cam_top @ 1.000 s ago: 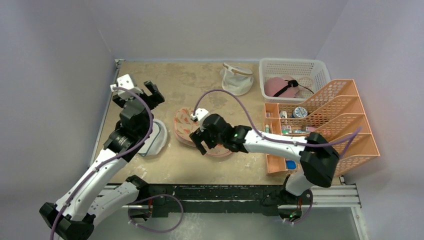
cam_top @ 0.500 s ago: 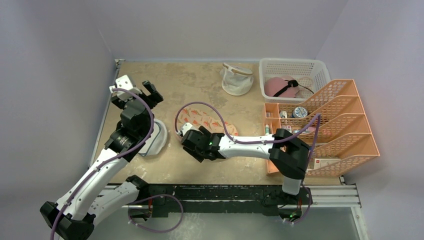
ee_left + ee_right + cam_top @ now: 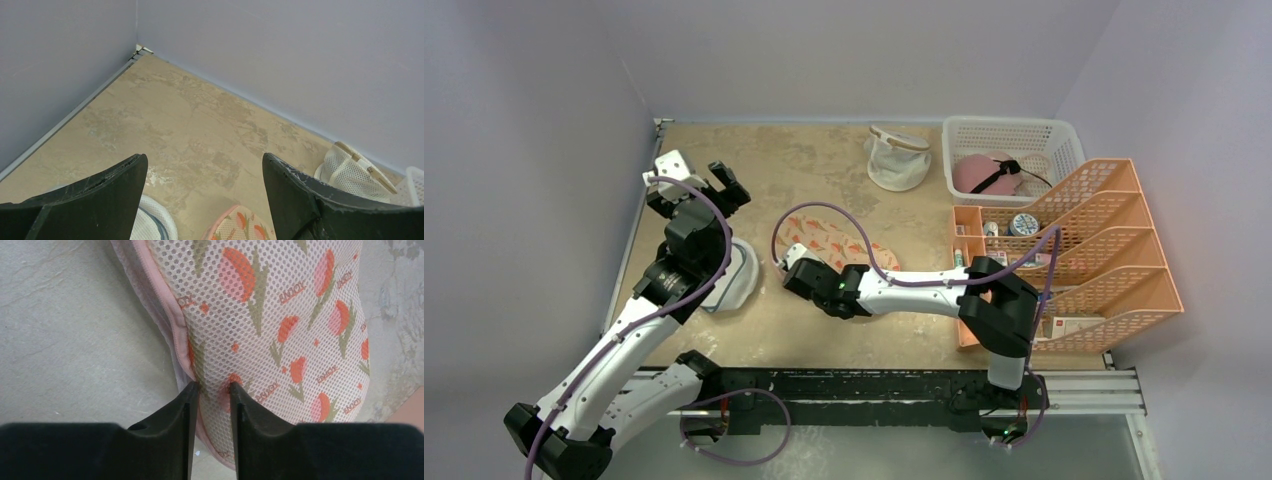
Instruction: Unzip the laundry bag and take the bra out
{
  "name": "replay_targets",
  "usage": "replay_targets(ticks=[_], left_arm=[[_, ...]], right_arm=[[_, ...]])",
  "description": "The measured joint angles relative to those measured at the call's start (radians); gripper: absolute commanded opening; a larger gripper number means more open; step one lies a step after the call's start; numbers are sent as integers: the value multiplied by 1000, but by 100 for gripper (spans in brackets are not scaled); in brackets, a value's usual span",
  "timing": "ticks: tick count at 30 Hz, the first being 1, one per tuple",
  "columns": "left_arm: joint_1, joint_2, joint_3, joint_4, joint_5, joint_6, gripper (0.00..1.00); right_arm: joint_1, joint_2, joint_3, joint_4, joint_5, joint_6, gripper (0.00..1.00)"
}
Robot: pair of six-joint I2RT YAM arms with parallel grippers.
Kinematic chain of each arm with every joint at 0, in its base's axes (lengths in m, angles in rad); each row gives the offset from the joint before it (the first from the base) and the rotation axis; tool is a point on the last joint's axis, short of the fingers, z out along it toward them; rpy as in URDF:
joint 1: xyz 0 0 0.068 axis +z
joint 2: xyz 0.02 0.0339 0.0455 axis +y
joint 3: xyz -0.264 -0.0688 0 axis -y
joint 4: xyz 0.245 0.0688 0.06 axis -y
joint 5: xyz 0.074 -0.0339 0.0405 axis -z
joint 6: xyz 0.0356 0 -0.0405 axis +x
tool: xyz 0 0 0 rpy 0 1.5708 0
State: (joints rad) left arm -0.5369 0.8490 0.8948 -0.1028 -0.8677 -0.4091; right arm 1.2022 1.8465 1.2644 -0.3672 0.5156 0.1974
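Note:
The laundry bag (image 3: 834, 240) lies flat mid-table, peach mesh with orange-red leaf shapes. In the right wrist view its pink zip seam runs down the left edge of the bag (image 3: 280, 315). My right gripper (image 3: 792, 268) sits at the bag's near-left end. There the gripper (image 3: 214, 386) is closing on a fold of mesh beside the seam. My left gripper (image 3: 696, 190) hovers open at the left, above the table. Nothing is between its jaws (image 3: 204, 157), and the bag's tip (image 3: 240, 225) shows below them. The bra is hidden.
A round white mesh pouch with dark trim (image 3: 734, 275) lies under the left arm. A white mesh cup pouch (image 3: 897, 158) stands at the back. A white basket (image 3: 1014, 130) holds a pink thing with a black strap (image 3: 984, 175). An orange organiser (image 3: 1074, 250) fills the right.
My right arm has moved down at the bag's near-left end, and its jaws are closing from wide open onto the mesh. The left arm has barely moved.

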Motion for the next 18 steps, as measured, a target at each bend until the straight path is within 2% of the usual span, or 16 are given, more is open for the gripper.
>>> replay_targets(ticks=[9, 14, 18], left_arm=[[0, 0, 0, 0, 2, 0, 84], [0, 0, 0, 0, 5, 0, 84], [0, 3, 0, 0, 7, 0, 84]], right_arm=[[0, -1, 10, -2, 10, 1, 1], [0, -27, 10, -4, -14, 0, 0], [-3, -111, -12, 33, -72, -12, 0]])
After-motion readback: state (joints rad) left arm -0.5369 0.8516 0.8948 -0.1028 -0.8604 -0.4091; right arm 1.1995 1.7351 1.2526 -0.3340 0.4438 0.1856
